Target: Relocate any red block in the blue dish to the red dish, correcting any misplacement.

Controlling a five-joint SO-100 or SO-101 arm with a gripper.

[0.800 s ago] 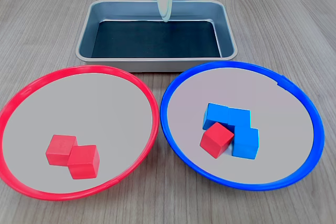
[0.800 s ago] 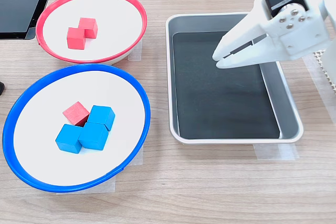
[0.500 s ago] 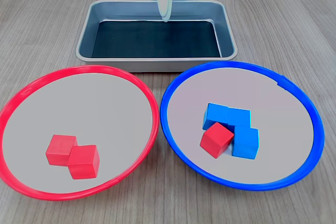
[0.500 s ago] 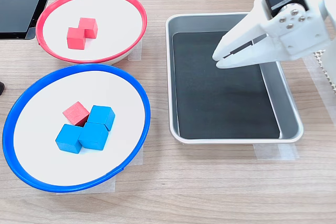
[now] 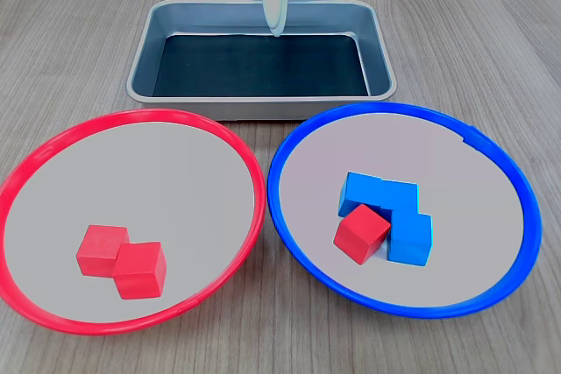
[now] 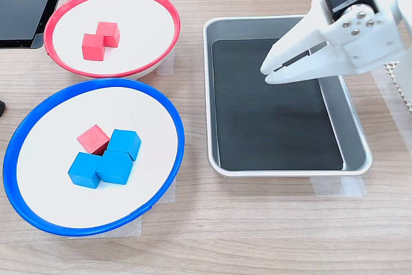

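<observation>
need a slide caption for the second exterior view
White claw shut above the steel tray; one red block sits among blue cubes in the blue dish.

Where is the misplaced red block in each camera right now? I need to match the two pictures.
First exterior view: the red block lies in the blue dish, right of centre, against the blue cubes.
Second exterior view: the red block is at lower left.
Shared landmark: the steel tray.
</observation>
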